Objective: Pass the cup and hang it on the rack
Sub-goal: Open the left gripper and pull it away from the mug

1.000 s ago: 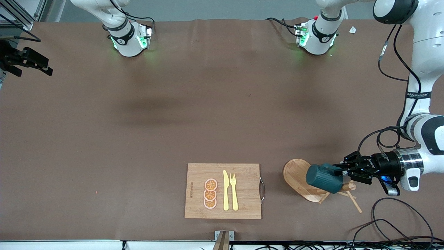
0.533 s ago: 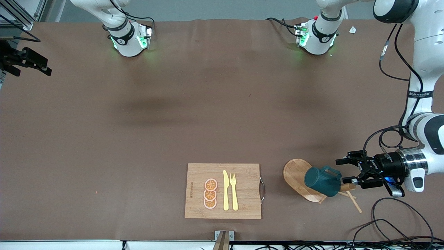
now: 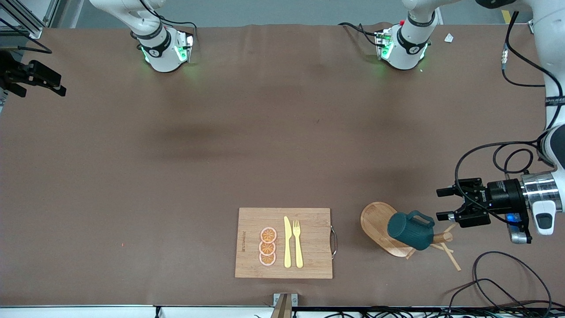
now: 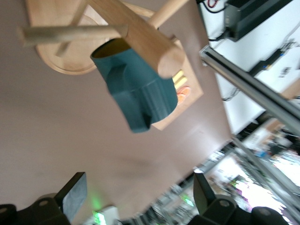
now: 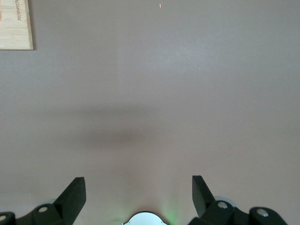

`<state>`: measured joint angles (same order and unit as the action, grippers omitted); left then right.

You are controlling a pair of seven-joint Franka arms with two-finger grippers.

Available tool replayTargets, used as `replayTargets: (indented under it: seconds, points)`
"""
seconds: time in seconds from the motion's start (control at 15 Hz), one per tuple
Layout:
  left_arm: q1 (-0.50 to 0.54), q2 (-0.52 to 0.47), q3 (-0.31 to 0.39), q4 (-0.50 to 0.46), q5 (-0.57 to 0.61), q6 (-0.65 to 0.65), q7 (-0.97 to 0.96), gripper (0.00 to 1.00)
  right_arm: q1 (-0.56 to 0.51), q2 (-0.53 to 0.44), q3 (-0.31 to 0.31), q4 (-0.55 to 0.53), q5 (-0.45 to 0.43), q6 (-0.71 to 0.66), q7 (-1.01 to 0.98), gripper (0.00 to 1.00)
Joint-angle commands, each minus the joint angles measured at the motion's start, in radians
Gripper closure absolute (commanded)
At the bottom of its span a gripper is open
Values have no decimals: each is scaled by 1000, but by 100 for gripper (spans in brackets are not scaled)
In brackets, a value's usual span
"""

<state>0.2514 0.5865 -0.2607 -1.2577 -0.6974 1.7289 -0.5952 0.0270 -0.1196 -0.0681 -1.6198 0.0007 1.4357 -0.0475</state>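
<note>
a wide table covered in plain brown cloth [image 3: 220,154] carries a rectangular bamboo cutting board [image 3: 309,240] near the front camera, and beside it, toward the left arm's end, the light wooden mug tree's oval base [image 3: 375,223].

**Lettering in the scene.** Nothing here can be read as words or numbers.

- **Cutting board [image 3: 309,229]:** one line of dark branded lettering [image 3: 242,241] runs along the short edge toward the right arm's end of the table, just beside the orange slices [image 3: 267,247]. It is too small to read in the front view. The same line [image 5: 18,10] shows on the board's corner in the right wrist view and is also illegible.
- **Left arm [image 3: 554,53]:** a narrow dark band with pale lettering [image 3: 555,100] circles the white link. It is well apart from the cutting board, toward the left arm's end of the table, and is unreadable.
- **Right arm's base [image 3: 165,59] and left arm's base [image 3: 399,59]:** both stand farther from the front camera than the cutting board. Each bears a small white mark on a black collar [image 3: 154,51] [image 3: 412,50], a symbol rather than words.
</note>
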Motion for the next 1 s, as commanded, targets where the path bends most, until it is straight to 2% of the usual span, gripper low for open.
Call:
replayTargets:
  seconds: [0.0,0.2,0.53,0.73,0.93]
  points:
    - [-35,-88,6,-22,154,-34,-15,0,5,-21,4,-20,-18,6,-6,0]
    - [-59,-164,-12,-23,356,-104,-1,0,5,-22,4,-18,-18,6,-6,0]
    - [-50,-264,-123,-26,689,-150,61,0,5,-22,4,-20,-18,6,-6,0]
    - [-87,-336,-100,-49,768,-170,155,0,4,-22,4,-20,-18,5,-6,0]
    - [-150,-431,4,-123,790,-177,375,0,4,-22,4,-20,-18,5,-6,0]
